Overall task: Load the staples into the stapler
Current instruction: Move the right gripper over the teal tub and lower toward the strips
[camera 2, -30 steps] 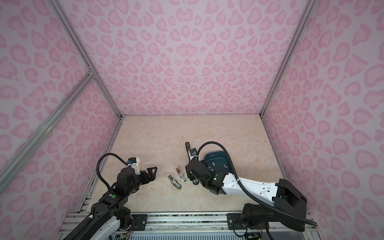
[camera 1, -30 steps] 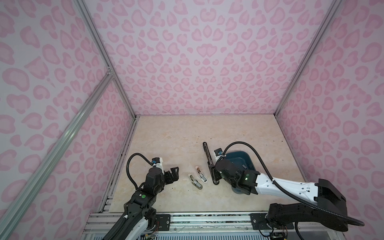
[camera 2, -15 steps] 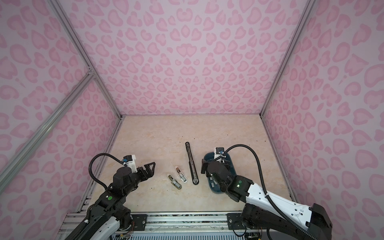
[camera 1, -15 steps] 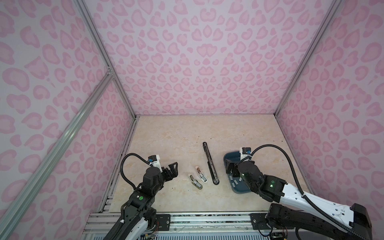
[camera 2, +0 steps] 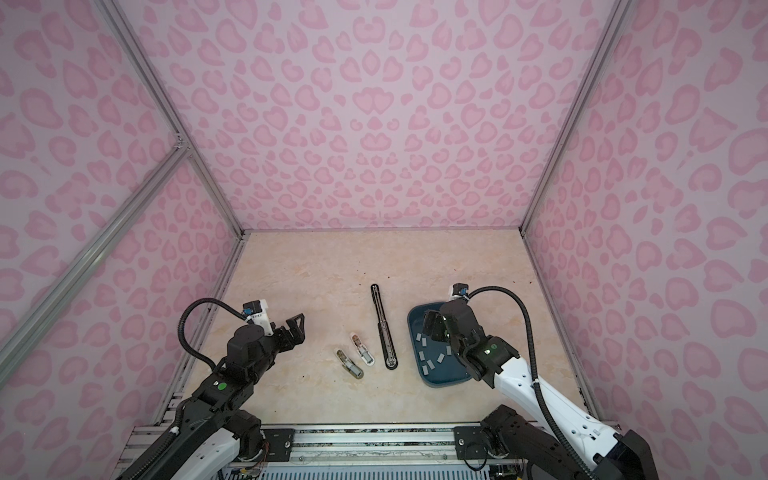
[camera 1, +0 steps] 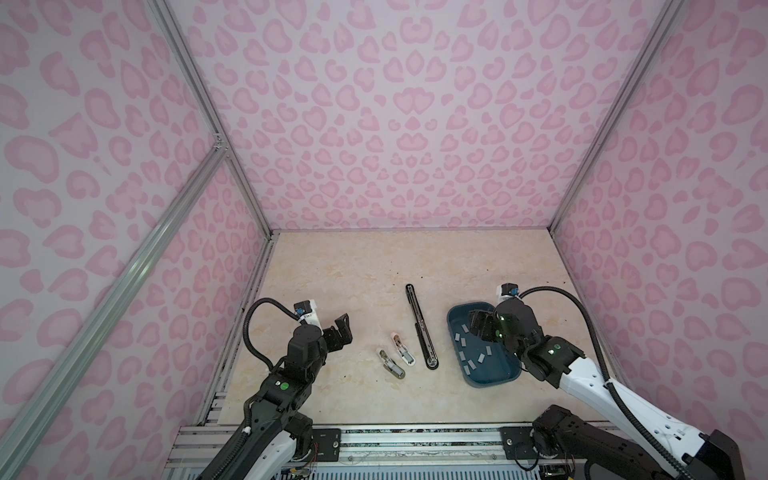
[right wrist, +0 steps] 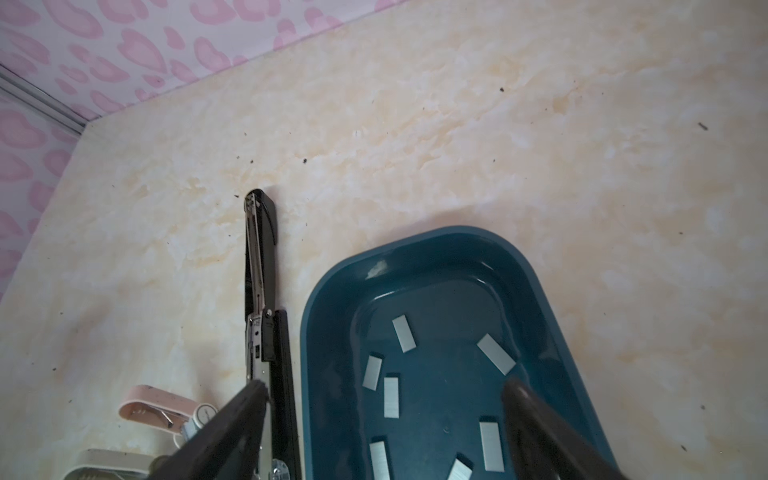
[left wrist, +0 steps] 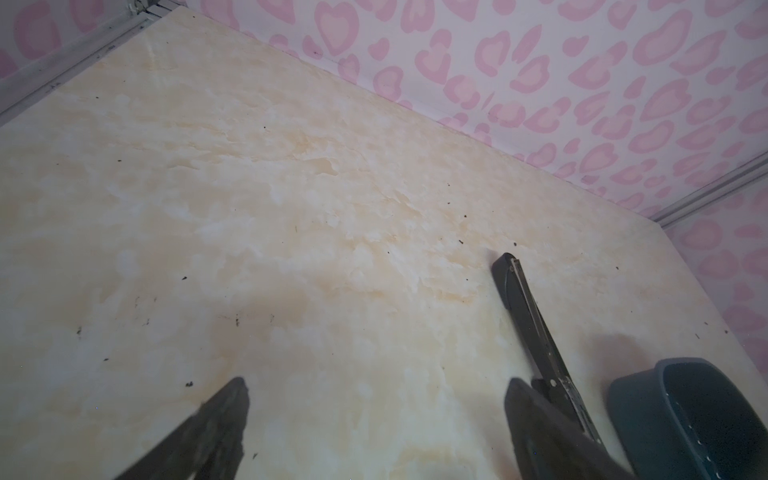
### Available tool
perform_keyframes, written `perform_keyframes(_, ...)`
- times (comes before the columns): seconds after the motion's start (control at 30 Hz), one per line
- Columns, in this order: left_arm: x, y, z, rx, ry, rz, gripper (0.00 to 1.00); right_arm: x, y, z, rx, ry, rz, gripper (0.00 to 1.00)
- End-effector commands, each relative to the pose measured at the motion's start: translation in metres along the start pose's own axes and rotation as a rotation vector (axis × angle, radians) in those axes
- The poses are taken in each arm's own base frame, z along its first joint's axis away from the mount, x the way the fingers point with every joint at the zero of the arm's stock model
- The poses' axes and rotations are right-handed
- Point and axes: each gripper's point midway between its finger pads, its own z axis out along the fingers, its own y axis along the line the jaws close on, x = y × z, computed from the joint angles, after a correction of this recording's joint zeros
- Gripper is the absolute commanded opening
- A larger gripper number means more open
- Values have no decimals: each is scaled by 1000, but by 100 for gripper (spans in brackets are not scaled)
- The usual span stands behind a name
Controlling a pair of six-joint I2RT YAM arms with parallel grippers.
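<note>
The long black stapler (camera 1: pixel 420 328) (camera 2: pixel 384 328) lies opened flat mid-table, its metal channel (right wrist: pixel 254 266) facing up. To its right, a dark blue tray (camera 1: pixel 490 381) (right wrist: pixel 316 299) holds several staples (camera 1: pixel 481 358) (right wrist: pixel 391 397), flat grey strips lying loose. My right gripper (camera 1: pixel 480 326) (right wrist: pixel 385 386) hovers over the tray's far half, open, with nothing between its fingers. My left gripper (camera 1: pixel 341 330) (left wrist: pixel 376 386) hangs open and empty over bare table at the left, well apart from the stapler (left wrist: pixel 536 328).
Two small staplers lie left of the black one: a pink-and-white one (camera 1: pixel 402 349) (right wrist: pixel 166 409) and a grey-green one (camera 1: pixel 391 363). Pink patterned walls close in the left, back and right. An aluminium rail (camera 1: pixel 374 440) runs along the front edge.
My right gripper has come away from above the black stapler's near end and moved right, over the blue tray. The stapler stays flat on the table. The left arm has risen a little.
</note>
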Motion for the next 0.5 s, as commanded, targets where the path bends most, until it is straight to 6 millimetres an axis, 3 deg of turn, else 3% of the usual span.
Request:
perform_keyframes(0.0,-7,-12,5,52,-30,55,97,21,-7,6,18,77,2,79)
perform_keyframes(0.13,-5,-7,9,36,-48,55,97,28,-22,10,89,83,4,69)
perform_keyframes(0.23,-8,7,10,-38,-82,15,97,32,-28,14,115,83,3,69)
perform_keyframes(0.47,-18,7,11,-61,-101,51,97,33,-33,23,155,98,-7,68)
